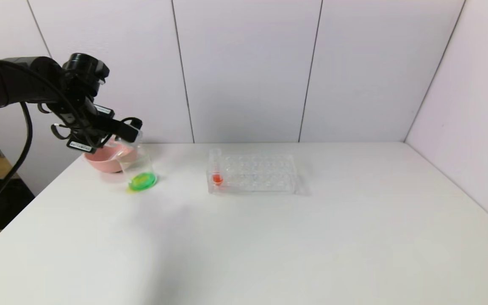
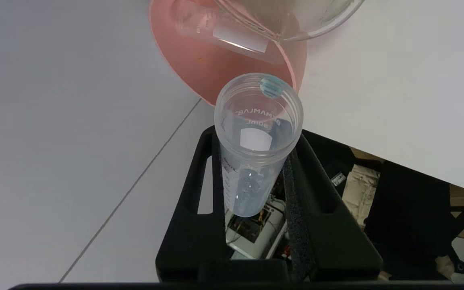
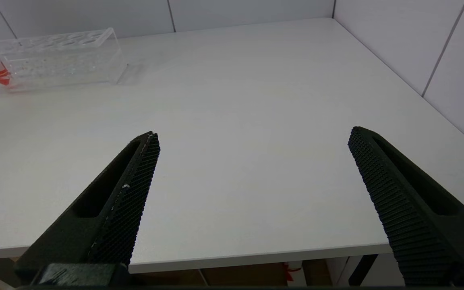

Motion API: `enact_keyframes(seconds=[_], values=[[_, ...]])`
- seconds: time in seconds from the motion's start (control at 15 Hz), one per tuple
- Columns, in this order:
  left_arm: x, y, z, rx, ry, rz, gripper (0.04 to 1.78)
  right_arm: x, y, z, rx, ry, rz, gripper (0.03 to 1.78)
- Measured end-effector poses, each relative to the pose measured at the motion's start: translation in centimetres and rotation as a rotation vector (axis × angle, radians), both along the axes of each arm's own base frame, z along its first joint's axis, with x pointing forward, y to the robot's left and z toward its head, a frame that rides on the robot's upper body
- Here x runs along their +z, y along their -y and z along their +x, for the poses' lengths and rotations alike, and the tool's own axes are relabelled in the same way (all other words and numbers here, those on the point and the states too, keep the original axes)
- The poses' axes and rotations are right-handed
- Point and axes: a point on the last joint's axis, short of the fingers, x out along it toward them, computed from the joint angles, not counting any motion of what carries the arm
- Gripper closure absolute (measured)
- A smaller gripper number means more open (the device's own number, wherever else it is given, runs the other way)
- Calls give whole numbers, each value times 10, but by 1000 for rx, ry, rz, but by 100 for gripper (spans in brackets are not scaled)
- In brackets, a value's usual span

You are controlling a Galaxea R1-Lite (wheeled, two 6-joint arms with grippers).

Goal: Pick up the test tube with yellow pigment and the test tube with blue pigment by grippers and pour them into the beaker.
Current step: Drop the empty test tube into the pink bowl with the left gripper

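Note:
My left gripper (image 1: 131, 129) is shut on a clear test tube (image 2: 256, 133), held tilted with its mouth at the rim of the beaker (image 1: 138, 163). The tube looks drained, with a blue drop (image 2: 271, 86) clinging to its lip. The beaker holds green liquid (image 1: 142, 181) at its bottom; its rim also shows in the left wrist view (image 2: 296, 28). No tube with yellow liquid shows. My right gripper (image 3: 252, 135) is open and empty over the table's near right edge, out of the head view.
A pink bowl (image 1: 100, 163) stands just behind the beaker, with an empty clear tube (image 2: 224, 36) lying in it. A clear rack (image 1: 261, 173) at mid-table holds a red-liquid tube (image 1: 216, 173) at its left end; both also show in the right wrist view (image 3: 54, 56).

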Motion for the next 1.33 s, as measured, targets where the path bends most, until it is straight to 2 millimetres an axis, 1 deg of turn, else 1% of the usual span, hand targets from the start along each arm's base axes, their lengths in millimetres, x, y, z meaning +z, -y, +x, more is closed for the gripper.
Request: enact_keyframes(seconds=[0.2,0.4,0.53,0.67,0.8,0.93,1.0,1.2,1.33], values=[[30,-1,-22,55,105,-158,138,0,0,0,0,0,0,10],[74,-4,-61,177,264,-439,138,0,0,0,0,0,0,10],[99,-5,-88,296,368,-657,138,0,0,0,0,0,-1,10],[119,-4,-111,427,459,-870,138,0,0,0,0,0,-1,10],[130,-4,-124,550,529,-1066,138,0,0,0,0,0,0,10],[130,-5,-127,668,557,-1220,138,0,0,0,0,0,0,10],[127,-5,-124,721,567,-1286,138,0,0,0,0,0,0,10],[111,-12,-104,799,613,-1392,138,0,0,0,0,0,0,10],[101,-24,-88,813,676,-1431,138,0,0,0,0,0,0,10]])
